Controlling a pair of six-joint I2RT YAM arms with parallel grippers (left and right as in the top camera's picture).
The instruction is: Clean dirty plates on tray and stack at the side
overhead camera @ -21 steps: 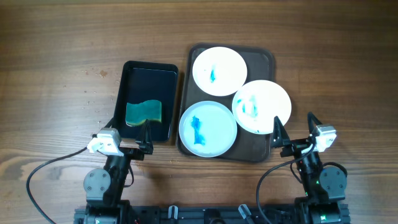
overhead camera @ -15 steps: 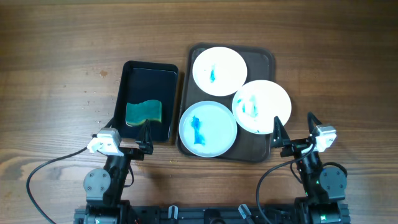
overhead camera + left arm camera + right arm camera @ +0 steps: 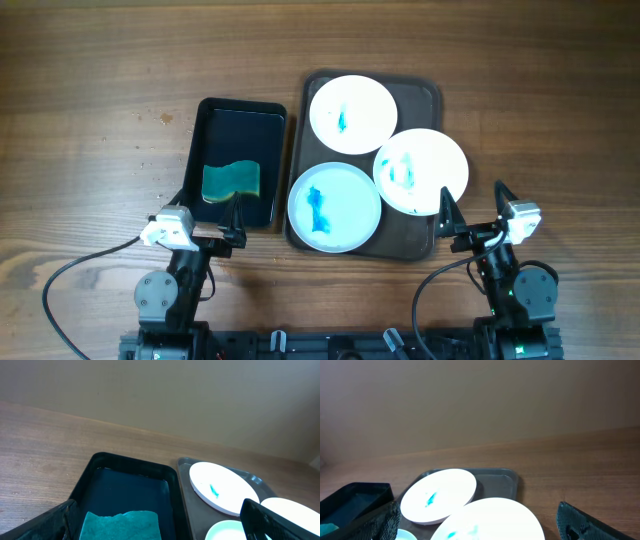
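Note:
Three white plates smeared with blue lie on a dark brown tray (image 3: 420, 250): one at the back (image 3: 352, 113), one at the right (image 3: 421, 170), one at the front left (image 3: 334, 207). A teal sponge (image 3: 231, 180) lies in a black tray (image 3: 215, 115) to the left of them. My left gripper (image 3: 205, 220) is open, reaching over the black tray's near edge. My right gripper (image 3: 470, 205) is open, near the brown tray's front right corner. The wrist views show the sponge (image 3: 122, 525) and the plates (image 3: 438, 495) ahead of open fingers.
The wooden table (image 3: 90, 120) stretches to the left of the black tray and to the right of the brown tray (image 3: 560, 120). A cable (image 3: 70, 272) runs from the left arm in a loop out to the left.

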